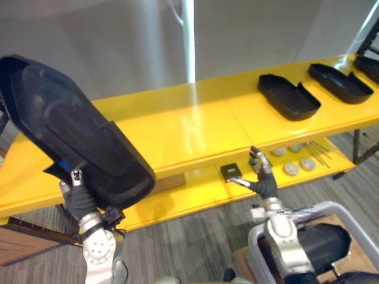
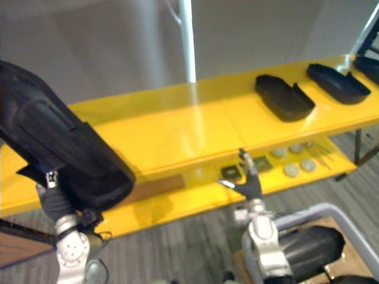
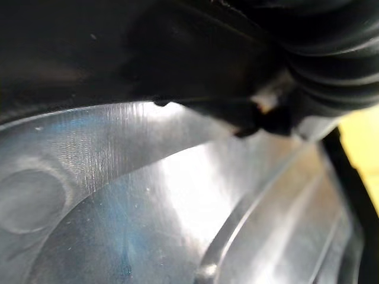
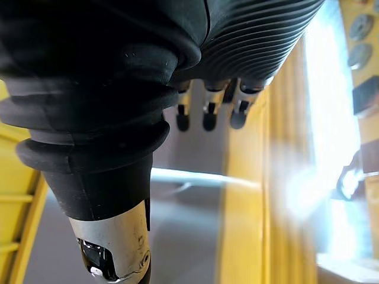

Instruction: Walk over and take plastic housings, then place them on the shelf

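Note:
My left hand (image 1: 78, 198) is shut on a large black plastic housing (image 1: 71, 130) and holds it up, tilted, above the left end of the yellow shelf (image 1: 195, 127). Its thumb (image 1: 75, 176) lies over the housing's lower edge. The housing's glossy inner face (image 3: 148, 213) sits close in the left wrist view. Two more black housings (image 1: 288, 96) (image 1: 340, 83) lie open side up on the shelf's top at the right. My right hand (image 1: 262, 176) stands open and empty before the shelf's lower tier, with straight fingers (image 4: 204, 115).
A third dark housing (image 1: 370, 66) shows at the far right edge. On the lower tier (image 1: 177, 195) lie a small black square part (image 1: 231, 171), grey discs (image 1: 299, 164) and thin metal rods (image 1: 320, 154). A grey-rimmed bin (image 1: 349, 213) at lower right holds another black housing (image 1: 323, 242).

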Controlling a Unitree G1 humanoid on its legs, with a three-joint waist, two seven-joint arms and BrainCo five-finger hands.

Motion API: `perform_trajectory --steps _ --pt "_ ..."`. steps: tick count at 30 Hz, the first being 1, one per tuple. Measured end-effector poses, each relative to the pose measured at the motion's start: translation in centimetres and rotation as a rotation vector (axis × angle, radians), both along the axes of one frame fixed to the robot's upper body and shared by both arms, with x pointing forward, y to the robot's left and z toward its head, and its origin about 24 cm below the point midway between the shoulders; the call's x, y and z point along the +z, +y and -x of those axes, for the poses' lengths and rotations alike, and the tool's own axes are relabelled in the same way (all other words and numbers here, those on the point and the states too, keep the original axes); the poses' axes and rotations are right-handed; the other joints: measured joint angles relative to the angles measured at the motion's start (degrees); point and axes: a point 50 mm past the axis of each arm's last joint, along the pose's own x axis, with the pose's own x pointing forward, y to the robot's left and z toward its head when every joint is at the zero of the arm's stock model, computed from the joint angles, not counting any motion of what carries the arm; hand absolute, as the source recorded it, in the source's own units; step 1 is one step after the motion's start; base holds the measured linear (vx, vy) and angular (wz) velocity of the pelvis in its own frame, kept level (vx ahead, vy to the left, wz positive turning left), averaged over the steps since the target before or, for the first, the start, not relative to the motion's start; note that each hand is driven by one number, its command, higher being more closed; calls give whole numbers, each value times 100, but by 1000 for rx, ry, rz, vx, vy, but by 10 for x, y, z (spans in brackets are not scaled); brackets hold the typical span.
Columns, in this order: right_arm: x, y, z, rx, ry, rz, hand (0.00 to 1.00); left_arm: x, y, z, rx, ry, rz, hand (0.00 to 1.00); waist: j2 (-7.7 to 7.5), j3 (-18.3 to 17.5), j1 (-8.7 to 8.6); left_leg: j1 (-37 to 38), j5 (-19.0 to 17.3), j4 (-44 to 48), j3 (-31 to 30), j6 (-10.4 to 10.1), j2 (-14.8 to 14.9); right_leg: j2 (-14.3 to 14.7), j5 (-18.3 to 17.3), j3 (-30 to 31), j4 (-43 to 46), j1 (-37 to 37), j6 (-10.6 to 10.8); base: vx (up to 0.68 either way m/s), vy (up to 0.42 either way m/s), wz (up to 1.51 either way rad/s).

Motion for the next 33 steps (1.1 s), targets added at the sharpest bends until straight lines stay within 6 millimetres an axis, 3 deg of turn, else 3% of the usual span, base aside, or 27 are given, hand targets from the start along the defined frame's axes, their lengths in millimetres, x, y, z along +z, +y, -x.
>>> perform_trajectory --steps 3,5,9,12,17,28,33 --pt "2 -2 4 -52 -13 -35 0 0 -4 -2 -37 5 -15 100 -28 -16 -19 2 42 -4 9 -14 -67 -75 18 -94 -92 95 29 17 50 17" --pt "3 -10 13 -122 -24 -92 0 6 -9 -11 -110 -5 -67 100 -85 -49 -48 24 256 -131 134 -54 -159 -200 16 -258 -86 141 27 -10 37 40" --pt "10 -25 16 -196 -73 -134 0 14 -3 -25 -150 -5 -183 100 -81 -45 -161 190 448 -435 274 -42 -175 -257 -22 -293 -34 189 -19 -58 18 10" --pt "0 -35 27 -261 -39 -226 0 15 -2 -26 -149 -10 -183 100 -72 -53 -326 278 450 -623 792 0 -84 -237 -37 -267 -33 187 -14 -101 10 -7" --pt "-8 -31 45 -207 -22 -309 0 14 -4 -18 -141 -23 -111 100 -84 -83 -348 281 432 -685 996 31 -54 -199 44 -118 -69 101 -3 -41 5 -19" --pt "2 -32 38 -111 -67 -309 0 0 -3 -2 -154 44 -89 100 -120 -199 -308 366 590 -833 910 27 -87 -252 48 -304 -78 227 50 22 9 10" --pt "-9 -36 37 -152 -2 -298 0 13 -3 -19 -280 17 -201 100 -126 -242 -331 403 588 -941 994 34 -82 -259 16 -291 -73 232 21 -44 9 1"
